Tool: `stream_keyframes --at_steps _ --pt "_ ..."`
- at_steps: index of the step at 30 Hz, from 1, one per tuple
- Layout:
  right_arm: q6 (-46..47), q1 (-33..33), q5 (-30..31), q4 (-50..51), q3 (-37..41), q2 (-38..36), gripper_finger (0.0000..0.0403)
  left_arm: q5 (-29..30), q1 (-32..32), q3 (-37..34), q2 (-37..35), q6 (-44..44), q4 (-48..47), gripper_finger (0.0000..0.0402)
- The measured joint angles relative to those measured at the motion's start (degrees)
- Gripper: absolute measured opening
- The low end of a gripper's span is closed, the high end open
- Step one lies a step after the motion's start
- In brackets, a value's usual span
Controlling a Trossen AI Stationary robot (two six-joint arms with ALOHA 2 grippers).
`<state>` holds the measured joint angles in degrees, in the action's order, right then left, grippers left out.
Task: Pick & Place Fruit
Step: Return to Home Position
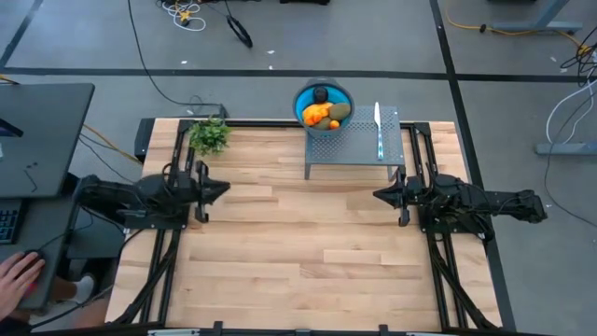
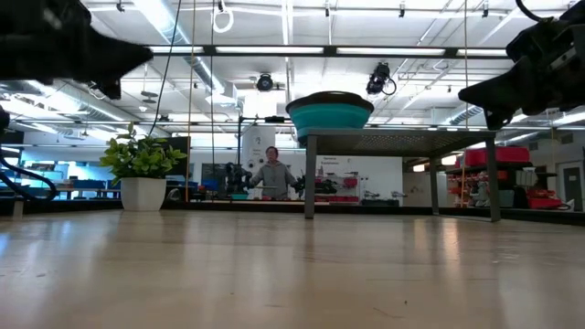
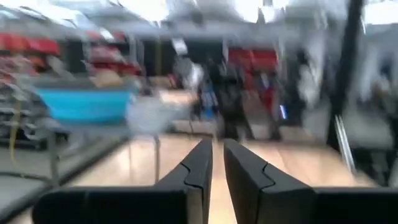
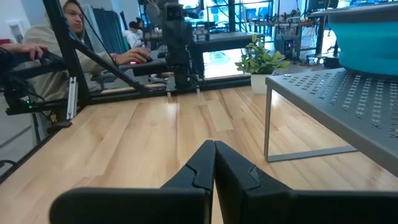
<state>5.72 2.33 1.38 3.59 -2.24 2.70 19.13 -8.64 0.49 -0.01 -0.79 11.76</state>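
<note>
Wooden table from above: fruit in the blue bowl on the far rack, nearer the right hand than the left hand. From table level the bowl hides it. Wrist views: left fingers a slit apart, right fingers touching, both empty.

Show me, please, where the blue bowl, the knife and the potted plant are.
blue bowl [image 2: 329, 117], low view, on its outer wall.
knife [image 1: 379, 131], high view, on the middle of its length.
potted plant [image 1: 209, 136], high view, on its leaves.
</note>
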Motion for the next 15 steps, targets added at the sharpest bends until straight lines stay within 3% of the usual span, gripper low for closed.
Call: stream_keyframes --at_steps 4,7,15 --pt "0.00 -0.02 -0.07 -0.41 0.00 0.00 0.0018 -10.38 0.94 -0.02 0.00 3.13 -8.53 0.0050" --pt "0.00 0.00 -0.05 -0.41 0.00 0.02 0.0018 -19.54 1.70 -0.02 0.00 7.27 -9.46 0.0050" --pt "0.00 0.00 -0.06 -0.41 0.00 0.01 0.0018 -17.41 1.79 -0.04 1.30 13.30 -7.92 0.0050"
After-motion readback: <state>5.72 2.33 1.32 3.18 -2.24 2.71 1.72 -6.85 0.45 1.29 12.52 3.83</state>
